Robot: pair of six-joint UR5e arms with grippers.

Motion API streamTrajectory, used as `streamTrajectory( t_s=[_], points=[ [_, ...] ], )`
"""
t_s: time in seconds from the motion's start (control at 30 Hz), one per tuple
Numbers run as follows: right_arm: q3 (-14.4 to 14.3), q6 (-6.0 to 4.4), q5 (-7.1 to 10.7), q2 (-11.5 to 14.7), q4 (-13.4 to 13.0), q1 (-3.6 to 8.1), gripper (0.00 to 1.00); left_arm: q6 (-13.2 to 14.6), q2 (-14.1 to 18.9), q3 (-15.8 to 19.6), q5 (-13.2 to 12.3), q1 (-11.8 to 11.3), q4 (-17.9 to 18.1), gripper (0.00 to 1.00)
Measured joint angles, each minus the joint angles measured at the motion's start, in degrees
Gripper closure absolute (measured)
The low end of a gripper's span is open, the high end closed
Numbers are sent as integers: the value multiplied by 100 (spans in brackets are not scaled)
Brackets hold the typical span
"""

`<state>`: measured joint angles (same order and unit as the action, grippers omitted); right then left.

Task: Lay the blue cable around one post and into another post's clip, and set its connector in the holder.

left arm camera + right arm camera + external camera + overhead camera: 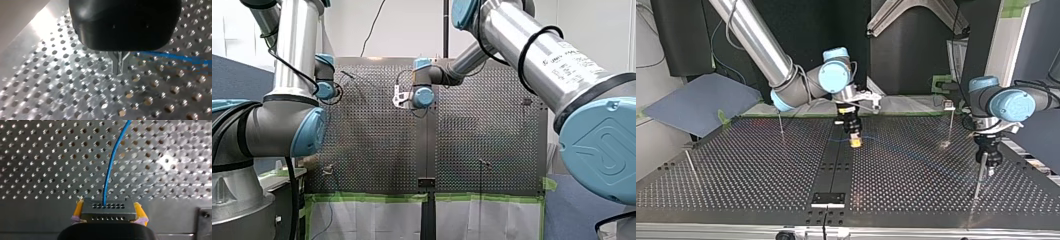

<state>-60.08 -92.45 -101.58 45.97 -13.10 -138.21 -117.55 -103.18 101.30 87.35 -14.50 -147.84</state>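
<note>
My right gripper [108, 209] clamps the connector [108, 214] between yellow pads, and the cable [111, 165] trails ahead of it. My left gripper [119, 68], well apart from the connector, looks closed, perhaps on cable. Routing, clipping and seating all seem left to do.

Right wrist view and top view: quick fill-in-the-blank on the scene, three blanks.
My right gripper clamps a black ___ between its yellow pads.
The cable leaving it is ___.
In the top view, my left gripper is at the view's ___ side.
Missing: connector; blue; right.
</note>
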Motion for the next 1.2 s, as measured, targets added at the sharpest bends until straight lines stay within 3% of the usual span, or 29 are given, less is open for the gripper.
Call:
streamTrajectory(
  t_s=[0.03, 0.07, 0.1, 0.17, 0.2, 0.23, 0.3, 0.4, 0.57, 0.83, 1.07, 1.2],
  points=[
    [-41, -2, -7, 0, -34, 11, 100, 1, -1, 0, -31, 0, -42, 51],
    [-82, -5, -16, 0, -70, 22, 100, 2, -1, 1, -41, 0, -78, 43],
    [-134, -7, -29, 1, -118, 37, 100, -1, -2, 3, -39, 2, -118, 43],
    [-212, -14, -45, 3, -194, 63, 100, -14, 1, 8, 8, 7, -214, 26],
    [-268, -22, -60, 3, -248, 83, 100, -21, 0, 9, 41, 8, -259, 26],
    [-311, -31, -71, 3, -291, 96, 100, -30, 0, 9, 91, 9, -320, 18],
    [-408, -50, -98, 2, -387, 124, 100, -50, 0, 9, 163, 13, -398, 16],
    [-547, -76, -141, 2, -527, 159, 100, -133, 1, 10, 280, 17, -522, 2],
    [-826, -82, -221, -1, -804, 229, 100, -354, 0, 11, 343, 37, -597, 2],
    [-1260, -91, -492, 1, -1239, 357, 100, -410, -2, 12, 283, 100, -507, 2],
    [-1611, -152, -680, 2, -1591, 488, 100, -425, -3, 85, 349, 114, -453, 2],
    [-1796, -235, -799, 1, -1775, 568, 100, -426, -4, 111, 410, 119, -443, 2]
  ],
)
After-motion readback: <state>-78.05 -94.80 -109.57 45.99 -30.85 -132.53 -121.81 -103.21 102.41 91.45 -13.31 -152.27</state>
